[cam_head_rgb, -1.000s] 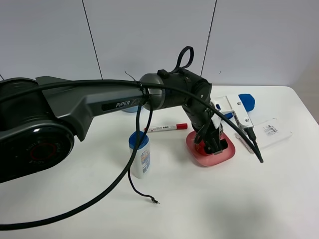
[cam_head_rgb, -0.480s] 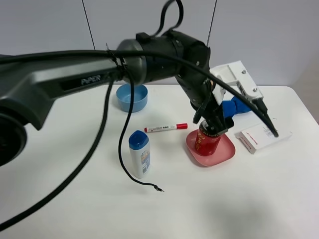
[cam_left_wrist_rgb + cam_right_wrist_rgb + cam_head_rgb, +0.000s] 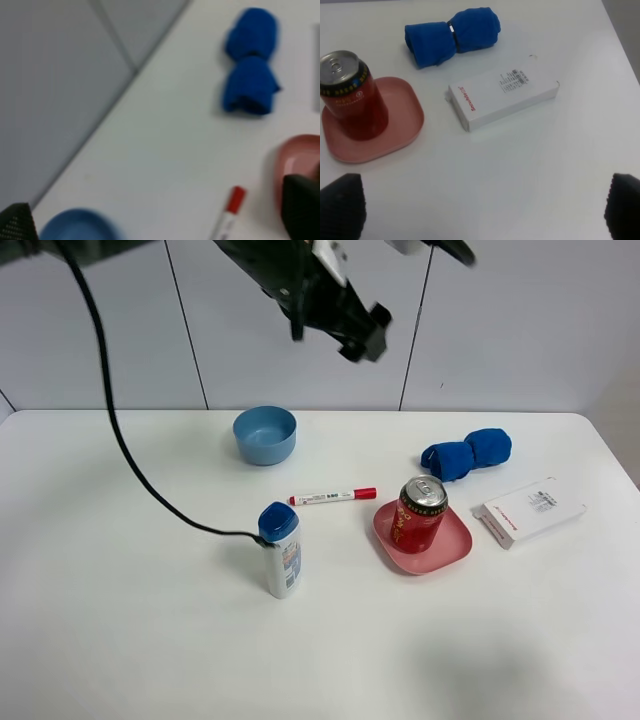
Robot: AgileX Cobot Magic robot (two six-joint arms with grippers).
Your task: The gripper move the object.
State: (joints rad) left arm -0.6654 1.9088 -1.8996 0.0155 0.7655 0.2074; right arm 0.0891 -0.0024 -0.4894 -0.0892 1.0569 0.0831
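Observation:
The red can point(image 3: 421, 515) with a silver top stands upright on a pink tray point(image 3: 452, 543) right of the table's middle. It also shows in the right wrist view point(image 3: 352, 95). My left gripper point(image 3: 365, 335) is high above the table's far edge, well clear of the can, open and empty. In the left wrist view point(image 3: 159, 215) its fingertips point(image 3: 300, 207) stand wide apart, and the tray's edge point(image 3: 300, 155) shows there. My right gripper point(image 3: 482, 207) is open and empty, over the table near the tray and box. It is out of the exterior view.
A white blue-capped bottle point(image 3: 282, 550) stands left of the tray, with a black cable point(image 3: 120, 440) hanging to it. A red marker point(image 3: 333, 497), a blue bowl point(image 3: 265, 433), a rolled blue cloth point(image 3: 466, 455) and a white box point(image 3: 528, 510) lie around the tray.
My left gripper has let go of the can and risen up and back, out over the table's far edge. The can stays upright on the pink tray.

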